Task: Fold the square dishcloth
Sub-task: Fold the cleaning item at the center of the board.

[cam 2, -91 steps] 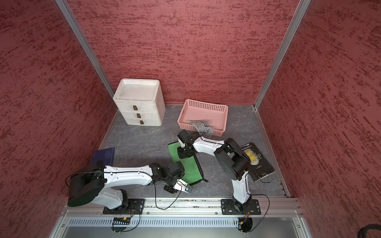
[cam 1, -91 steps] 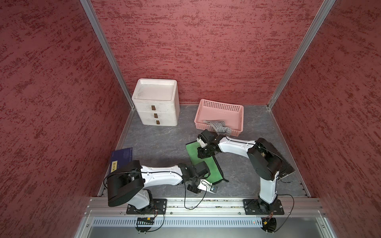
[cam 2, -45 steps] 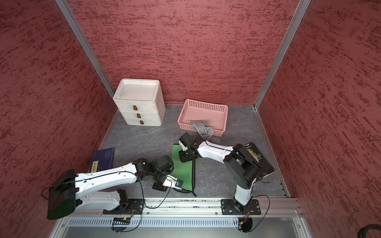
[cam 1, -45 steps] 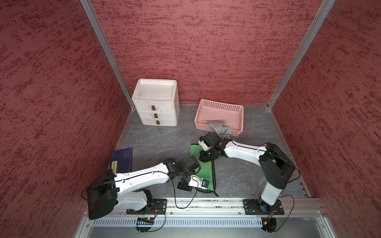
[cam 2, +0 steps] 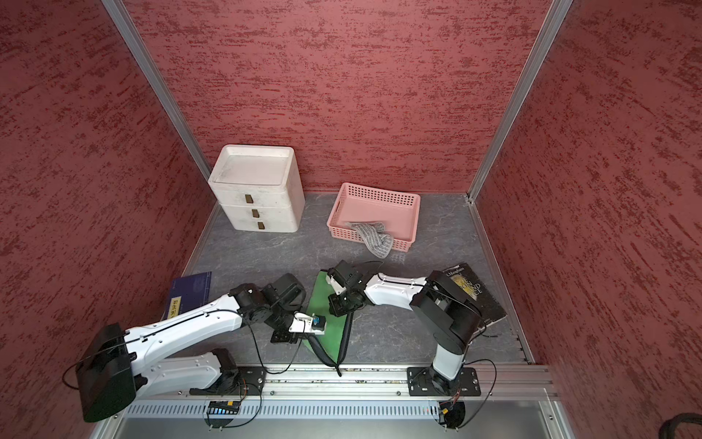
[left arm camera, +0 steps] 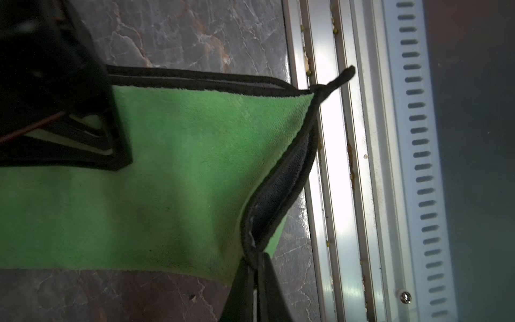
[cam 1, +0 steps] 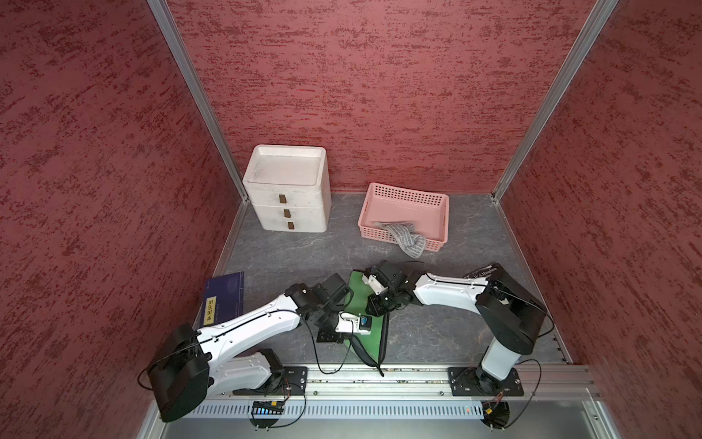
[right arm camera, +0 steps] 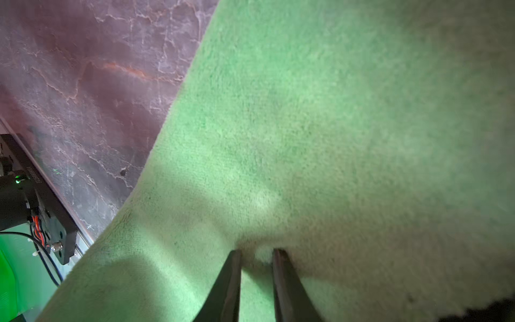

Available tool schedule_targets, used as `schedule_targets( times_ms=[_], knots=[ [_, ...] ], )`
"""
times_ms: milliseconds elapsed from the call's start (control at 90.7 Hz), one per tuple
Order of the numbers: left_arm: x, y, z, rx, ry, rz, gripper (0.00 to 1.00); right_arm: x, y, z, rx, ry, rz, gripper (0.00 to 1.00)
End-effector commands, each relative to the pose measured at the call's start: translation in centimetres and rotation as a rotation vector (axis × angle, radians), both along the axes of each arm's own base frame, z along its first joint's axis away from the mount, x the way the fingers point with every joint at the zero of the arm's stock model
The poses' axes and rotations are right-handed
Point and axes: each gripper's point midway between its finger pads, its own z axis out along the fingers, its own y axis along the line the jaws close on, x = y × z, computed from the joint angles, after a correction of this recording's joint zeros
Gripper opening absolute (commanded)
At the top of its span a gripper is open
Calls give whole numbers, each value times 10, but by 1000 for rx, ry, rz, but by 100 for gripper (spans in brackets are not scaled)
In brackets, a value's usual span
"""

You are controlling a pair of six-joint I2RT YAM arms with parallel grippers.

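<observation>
The dishcloth point(cam 1: 374, 334) point(cam 2: 334, 332) is green with a black hem and lies doubled over near the table's front edge, in both top views. My left gripper point(cam 1: 340, 338) point(cam 2: 298, 339) point(left arm camera: 255, 262) is shut on a hemmed corner of it, at the cloth's left side. The hem point(left arm camera: 281, 178) bows open beside that pinch. My right gripper point(cam 1: 376, 308) point(cam 2: 338, 306) point(right arm camera: 256, 252) sits on the cloth's far half. Its fingers point(right arm camera: 231, 276) stand a narrow gap apart with green pile showing loose between the tips.
A white drawer unit point(cam 1: 286, 194) and a pink basket point(cam 1: 402, 197) with a grey cloth point(cam 1: 408, 239) hanging over its rim stand at the back. A blue book point(cam 1: 224, 300) lies left, a black book point(cam 2: 471, 292) right. The metal rail point(cam 1: 418, 374) borders the cloth's front.
My left gripper has carried the cloth's corner from the right front toward the left, so the cloth now looks narrower. The right gripper has stayed on the far part.
</observation>
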Motion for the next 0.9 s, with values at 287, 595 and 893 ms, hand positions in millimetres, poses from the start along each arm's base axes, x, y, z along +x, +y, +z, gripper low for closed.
schedule_targets(
  times_ms=[287,595,893],
  knots=[
    [82,-25,64,-242,-4,171,0,50,-17,78,149,-68,-112,26],
    [182,-34,33,-225,-129,390,0,96,-76,87,93,-145,-322,25],
    [255,-27,-29,-6,-235,579,0,94,-106,107,66,-249,-410,30]
  ],
)
